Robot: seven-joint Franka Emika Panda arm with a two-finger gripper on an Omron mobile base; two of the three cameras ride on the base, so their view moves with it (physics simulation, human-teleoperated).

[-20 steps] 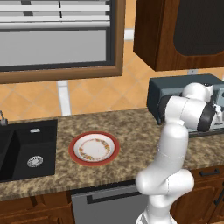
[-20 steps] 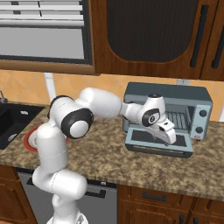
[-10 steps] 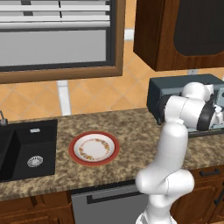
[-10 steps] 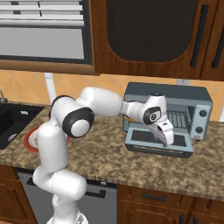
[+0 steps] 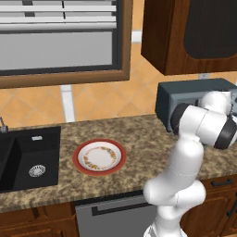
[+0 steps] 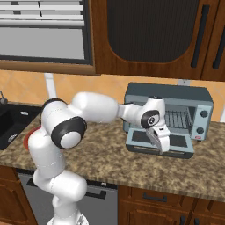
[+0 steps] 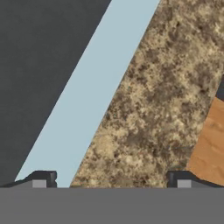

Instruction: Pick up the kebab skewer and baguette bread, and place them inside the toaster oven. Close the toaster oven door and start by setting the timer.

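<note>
The toaster oven (image 6: pixel 198 99) (image 5: pixel 185 99) stands at the back of the counter. Its door (image 6: pixel 177 143) hangs down flat in front, and the wire rack (image 6: pixel 177 118) shows inside. My gripper (image 6: pixel 160 147) hovers low over the door's near edge, pointing down. In the hand view the gripper (image 7: pixel 111 179) is open with nothing between its fingertips (image 7: pixel 44 177). Below it lie the door's dark glass (image 7: pixel 39 65), its grey frame (image 7: pixel 89 100) and the speckled counter (image 7: pixel 153 109). The kebab skewer and the baguette bread are out of view.
A red-rimmed plate (image 5: pixel 99 156) with nothing on it sits mid-counter, left of the arm. A black sink (image 5: pixel 28 157) is at the far left. Dark wooden cabinets (image 6: pixel 154 35) hang above the oven. The oven's knobs (image 6: pixel 203 114) are on its right panel.
The hand has drawn back a little from the oven opening, down toward the near edge of the lowered door. Its fingers have stayed open.
</note>
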